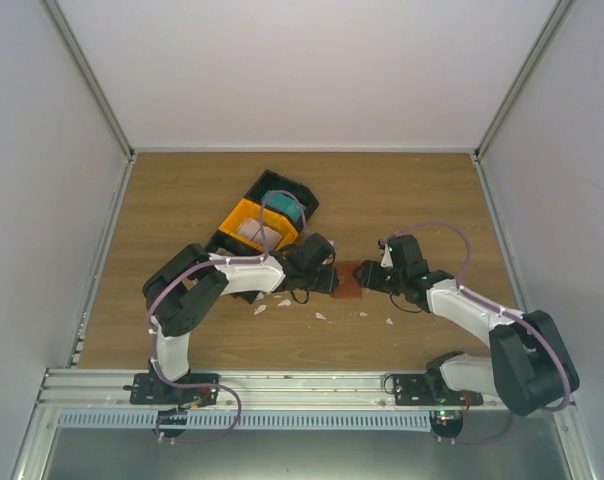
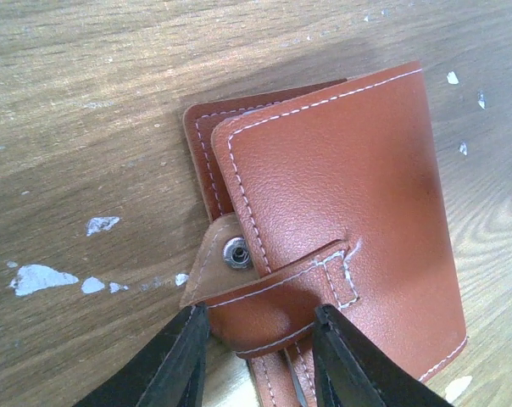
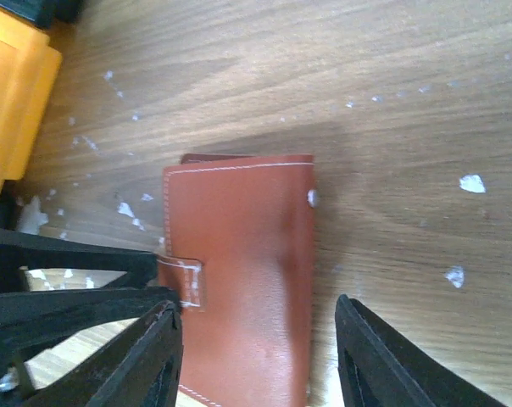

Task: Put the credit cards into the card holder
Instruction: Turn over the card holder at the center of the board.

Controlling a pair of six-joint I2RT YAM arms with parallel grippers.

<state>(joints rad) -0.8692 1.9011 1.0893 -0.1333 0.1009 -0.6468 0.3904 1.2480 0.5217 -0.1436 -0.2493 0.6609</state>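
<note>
So the card holder lies flat on the counter. The left pincer straddles its tab, can't tell if it's clamped. The right pincer sits released around it. Further back, a teal card is in the black bin.

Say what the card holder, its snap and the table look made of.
Card holder: leather or faux leather, by the look; reddish-brown, fine grain, soft sheen, white stitching along the edges. Snap: metal, seemingly; shiny silver with reflections. Table: printed or real wood grain, matte; whether it is solid wood or laminate cannot be told.
</note>
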